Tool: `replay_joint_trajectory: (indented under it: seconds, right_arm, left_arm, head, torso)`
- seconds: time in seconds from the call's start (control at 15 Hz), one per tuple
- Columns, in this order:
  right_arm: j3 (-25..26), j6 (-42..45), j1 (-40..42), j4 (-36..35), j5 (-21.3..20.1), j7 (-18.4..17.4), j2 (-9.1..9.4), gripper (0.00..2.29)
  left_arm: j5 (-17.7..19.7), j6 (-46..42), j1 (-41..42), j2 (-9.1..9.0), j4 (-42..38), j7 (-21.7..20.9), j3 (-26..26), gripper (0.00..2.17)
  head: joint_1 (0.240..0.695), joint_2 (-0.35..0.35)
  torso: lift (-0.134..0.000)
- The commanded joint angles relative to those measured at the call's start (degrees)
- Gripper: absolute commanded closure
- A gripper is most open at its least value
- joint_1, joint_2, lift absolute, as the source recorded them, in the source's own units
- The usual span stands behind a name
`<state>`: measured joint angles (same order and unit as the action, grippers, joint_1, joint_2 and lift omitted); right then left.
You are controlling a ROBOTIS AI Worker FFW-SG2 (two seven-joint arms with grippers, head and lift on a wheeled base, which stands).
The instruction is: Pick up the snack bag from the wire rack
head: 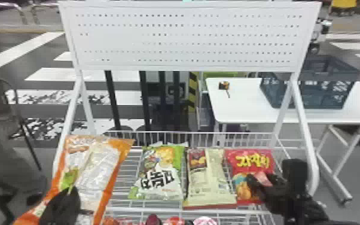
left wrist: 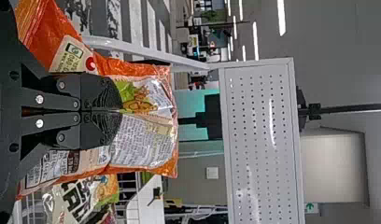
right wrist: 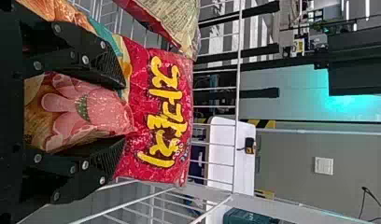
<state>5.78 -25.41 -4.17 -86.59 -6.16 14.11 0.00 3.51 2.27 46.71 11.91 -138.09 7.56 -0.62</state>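
Orange snack bag (left wrist: 144, 144): light, crinkly film, soft but slippery, contents crushable, I'd judge. Would hold mid-width, gentle squeeze. Left gripper (left wrist: 119, 111) closed empty in front of it; bag spreads beyond and to both sides of fingertips.

Red snack bag (right wrist: 138, 93) on wire rack (right wrist: 236, 93): between and beyond right gripper (right wrist: 124, 113), fingers wide apart, bulge between them. Can't tell if pads press. I'd want grip across that bulge, closing slowly; puffy film could slip.

White table (head: 242, 104), striped floor (head: 43, 74), gray wall (right wrist: 291, 163)
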Motion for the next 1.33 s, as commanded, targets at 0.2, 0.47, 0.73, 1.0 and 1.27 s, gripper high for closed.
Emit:
replay_joint_trajectory:
  seconds: [0.2, 0.47, 0.73, 1.0, 1.27]
  right_arm:
    - [-0.6, -0.2, 1.3, -2.5, 0.0, -2.1, 0.05, 2.13]
    - [-2.0, 0.0, 4.0, -8.2, 0.4, -4.9, 0.05, 2.13]
    - [-3.0, 0.5, 6.3, -13.1, 1.2, -5.9, 0.05, 2.13]
    - [-6.2, 0.0, 15.5, -27.6, 4.3, -5.9, 0.05, 2.13]
    - [-7.3, -0.2, 27.2, -41.1, 5.8, -5.1, 0.05, 2.13]
  left_arm:
    - [0.0, 0.0, 0.6, 0.22, -0.5, 0.0, 0.0, 1.89]
    - [0.0, 0.0, 0.8, 0.49, -1.0, 0.0, 0.0, 1.89]
    - [0.0, -0.4, 1.5, 0.66, -1.7, 0.0, 0.0, 1.89]
    - [0.0, -0.7, 2.2, 0.84, -2.5, 0.3, -0.3, 1.89]
    - [0.0, -0.9, 2.8, 0.93, -3.0, 0.7, -0.4, 1.89]
  head:
    - [0.499, 0.0]
    - [0.499, 0.0]
    - [0.499, 0.0]
    - [0.499, 0.0]
    - [0.499, 0.0]
  torso:
    - [0.0]
    - [0.0]
    - [0.0]
    - [0.0]
    - [0.0]
